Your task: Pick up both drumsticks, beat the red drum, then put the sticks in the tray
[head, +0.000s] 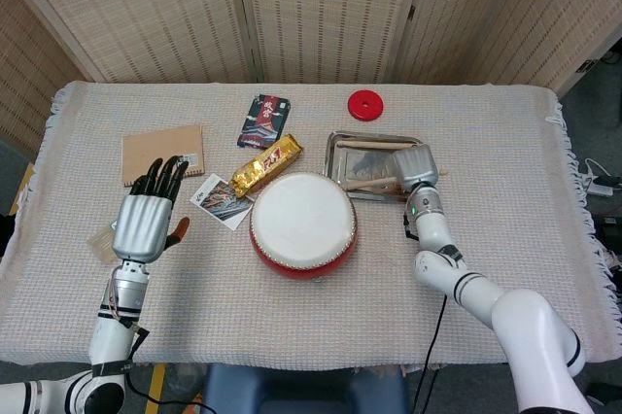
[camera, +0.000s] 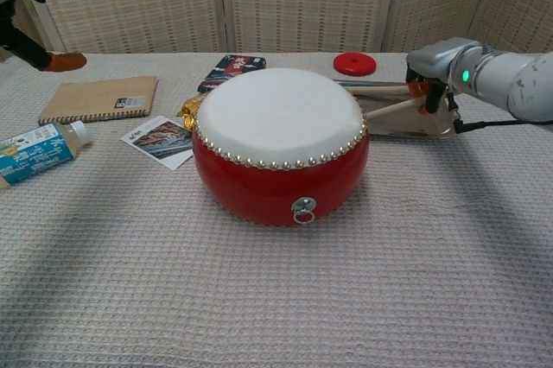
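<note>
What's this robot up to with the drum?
Its right hand is lowering a drumstick into the metal tray, where the other stick already lies. The red drum sits untouched in front. The left hand hangs open over the table's left side, holding nothing.

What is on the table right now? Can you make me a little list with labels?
drum: red drum at the table's middle
tray: metal tray behind the drum
sticks: one drumstick lying in the tray, second drumstick held low over it
right hand: holds the second drumstick
left hand: holds nothing, fingers spread
other things: notebook, red disc
</note>
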Available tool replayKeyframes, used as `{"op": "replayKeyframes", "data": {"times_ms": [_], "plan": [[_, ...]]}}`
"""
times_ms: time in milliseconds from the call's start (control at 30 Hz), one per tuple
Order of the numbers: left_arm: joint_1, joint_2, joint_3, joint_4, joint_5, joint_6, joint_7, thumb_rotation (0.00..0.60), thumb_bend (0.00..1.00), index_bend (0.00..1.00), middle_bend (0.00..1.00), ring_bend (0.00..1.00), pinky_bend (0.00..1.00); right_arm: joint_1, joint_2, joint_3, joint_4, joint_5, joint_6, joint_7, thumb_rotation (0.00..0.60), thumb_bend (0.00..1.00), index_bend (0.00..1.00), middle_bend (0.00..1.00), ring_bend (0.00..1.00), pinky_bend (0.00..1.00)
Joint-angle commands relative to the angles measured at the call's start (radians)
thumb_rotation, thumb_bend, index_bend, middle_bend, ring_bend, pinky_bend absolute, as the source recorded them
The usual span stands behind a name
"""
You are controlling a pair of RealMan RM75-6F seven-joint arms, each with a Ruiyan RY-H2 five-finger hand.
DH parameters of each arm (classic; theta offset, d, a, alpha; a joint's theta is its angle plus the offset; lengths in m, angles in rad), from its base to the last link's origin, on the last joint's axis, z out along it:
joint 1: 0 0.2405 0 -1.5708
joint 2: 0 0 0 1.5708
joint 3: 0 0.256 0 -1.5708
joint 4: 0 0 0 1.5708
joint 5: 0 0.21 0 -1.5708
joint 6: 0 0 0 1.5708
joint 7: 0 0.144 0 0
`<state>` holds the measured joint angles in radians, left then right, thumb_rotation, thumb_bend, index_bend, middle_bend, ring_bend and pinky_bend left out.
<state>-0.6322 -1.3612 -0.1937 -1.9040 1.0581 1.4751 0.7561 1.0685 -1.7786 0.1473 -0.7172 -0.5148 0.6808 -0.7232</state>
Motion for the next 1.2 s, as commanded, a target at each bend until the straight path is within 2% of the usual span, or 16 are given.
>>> {"op": "replayKeyframes", "data": {"times_ms": [33, 200, 300, 400, 567, 633, 800, 967, 1200], "plan": [[0.004, -0.001, -0.004, 0.002, 0.003, 0.004, -0.001, 0.600, 0.31, 0.00, 0.02, 0.00, 0.21, 0.003, -0.025, 0.021, 0.033, -0.014, -0.007, 0.004, 0.600, 0.26, 0.36, 0.42, 0.19, 0.41], [0.012, 0.008, -0.012, 0.005, 0.005, 0.000, -0.010, 0.600, 0.31, 0.00, 0.02, 0.00, 0.21, -0.014, -0.010, 0.039, 0.012, -0.042, 0.009, 0.016, 0.600, 0.24, 0.25, 0.35, 0.14, 0.41], [0.019, 0.017, -0.014, 0.008, 0.005, -0.003, -0.019, 0.600, 0.31, 0.00, 0.02, 0.00, 0.21, -0.030, 0.032, 0.053, -0.055, -0.038, 0.033, 0.004, 0.600, 0.20, 0.16, 0.31, 0.12, 0.40], [0.030, 0.029, -0.012, 0.019, 0.017, -0.008, -0.044, 0.600, 0.31, 0.00, 0.02, 0.00, 0.21, -0.057, 0.113, 0.068, -0.196, -0.068, 0.079, 0.032, 0.600, 0.17, 0.12, 0.28, 0.11, 0.40], [0.063, 0.074, -0.003, 0.048, 0.023, -0.029, -0.118, 0.600, 0.31, 0.00, 0.03, 0.00, 0.21, -0.160, 0.334, 0.064, -0.557, -0.202, 0.215, 0.122, 0.600, 0.16, 0.12, 0.28, 0.11, 0.40], [0.083, 0.092, 0.001, 0.070, 0.028, -0.036, -0.166, 0.600, 0.32, 0.00, 0.04, 0.00, 0.21, -0.217, 0.430, 0.052, -0.693, -0.267, 0.279, 0.163, 0.600, 0.16, 0.12, 0.28, 0.11, 0.40], [0.139, 0.133, 0.011, 0.110, 0.032, -0.034, -0.277, 0.600, 0.32, 0.00, 0.05, 0.01, 0.21, -0.372, 0.612, -0.006, -0.911, -0.454, 0.433, 0.289, 0.600, 0.16, 0.09, 0.24, 0.10, 0.34], [0.198, 0.157, 0.040, 0.150, 0.060, -0.015, -0.345, 0.600, 0.32, 0.02, 0.06, 0.01, 0.21, -0.516, 0.694, -0.094, -0.959, -0.677, 0.583, 0.412, 0.600, 0.16, 0.00, 0.15, 0.02, 0.26], [0.312, 0.179, 0.117, 0.179, 0.145, 0.070, -0.400, 0.600, 0.32, 0.03, 0.06, 0.01, 0.18, -0.714, 0.717, -0.200, -0.892, -0.913, 0.807, 0.615, 0.600, 0.16, 0.00, 0.08, 0.00, 0.17]]}}
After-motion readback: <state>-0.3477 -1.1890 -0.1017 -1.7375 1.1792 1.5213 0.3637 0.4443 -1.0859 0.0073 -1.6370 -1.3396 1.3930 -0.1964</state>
